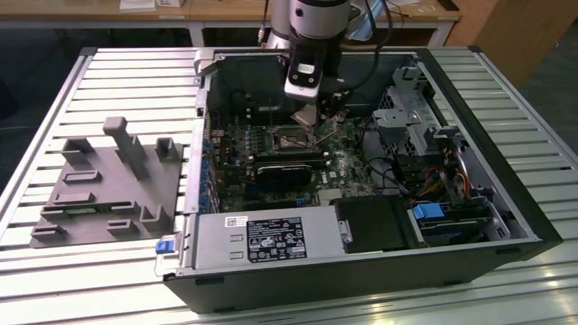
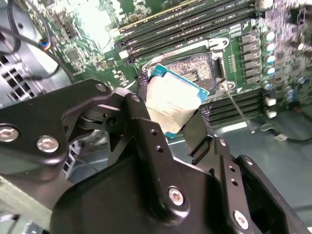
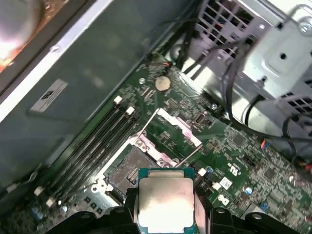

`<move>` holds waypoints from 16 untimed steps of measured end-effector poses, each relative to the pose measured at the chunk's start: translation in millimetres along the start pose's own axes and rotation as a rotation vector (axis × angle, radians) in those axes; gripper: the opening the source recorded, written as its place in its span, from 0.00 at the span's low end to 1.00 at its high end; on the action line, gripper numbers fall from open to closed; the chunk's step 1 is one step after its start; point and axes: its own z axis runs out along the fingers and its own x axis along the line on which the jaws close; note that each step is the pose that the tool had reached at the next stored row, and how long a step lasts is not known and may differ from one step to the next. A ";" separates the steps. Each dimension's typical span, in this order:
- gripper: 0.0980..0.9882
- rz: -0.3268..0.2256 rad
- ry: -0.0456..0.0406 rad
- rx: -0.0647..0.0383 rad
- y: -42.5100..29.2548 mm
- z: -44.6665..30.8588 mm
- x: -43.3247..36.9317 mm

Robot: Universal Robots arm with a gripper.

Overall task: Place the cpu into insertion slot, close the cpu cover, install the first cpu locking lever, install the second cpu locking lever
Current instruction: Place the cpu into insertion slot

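My gripper is shut on the cpu, a flat square chip with a dull metal top and a teal edge, held by two opposite sides between black fingers. In the first wrist view the cpu hangs tilted above the motherboard, just short of the insertion slot. The slot lies uncovered with its dark contact field showing. The cpu cover stands swung up at the slot's far side. A thin locking lever sticks out beside the socket. In the exterior view the gripper hovers over the slot.
The open computer case lies on a slatted table. A power supply box fills its near side. A drive cage and cables sit at the exterior view's right. Long memory slots flank the socket. A grey fixture rests outside the case.
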 end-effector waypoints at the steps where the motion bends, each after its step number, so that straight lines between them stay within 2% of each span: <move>1: 0.49 0.018 -0.0017 0.000 0.0 0.3 0.0; 16: 0.49 0.287 -0.0262 -0.005 -0.5 5.1 -0.1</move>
